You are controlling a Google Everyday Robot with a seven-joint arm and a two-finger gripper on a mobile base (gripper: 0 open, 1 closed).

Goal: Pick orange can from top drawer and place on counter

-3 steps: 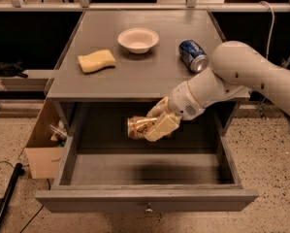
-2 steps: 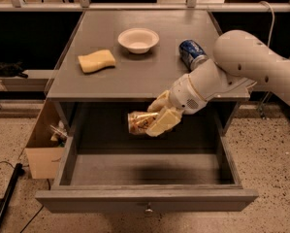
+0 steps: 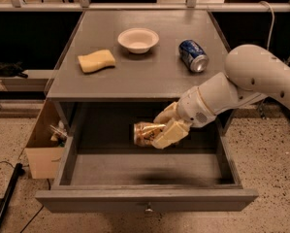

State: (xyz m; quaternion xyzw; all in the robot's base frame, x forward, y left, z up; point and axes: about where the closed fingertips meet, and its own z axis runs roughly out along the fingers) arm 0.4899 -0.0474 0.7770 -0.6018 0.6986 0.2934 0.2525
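The orange can point(image 3: 143, 133) is coppery gold and lies sideways in my gripper point(image 3: 165, 126), held in the air above the floor of the open top drawer point(image 3: 144, 171). My gripper's tan fingers point(image 3: 169, 134) are shut around the can's right part. The can sits below the front edge of the counter point(image 3: 135, 74). The drawer is pulled fully out, its round knob point(image 3: 148, 209) at the front centre. My white arm point(image 3: 251, 84) reaches in from the right.
On the counter lie a yellow sponge point(image 3: 96, 60), a white bowl point(image 3: 138, 40) and a blue can point(image 3: 193, 55) on its side. A cardboard box point(image 3: 45, 142) stands on the floor left of the cabinet. A black pole point(image 3: 4, 200) lies at the lower left.
My gripper with the orange can has risen slightly and drifted a little right. The can stays gripped.
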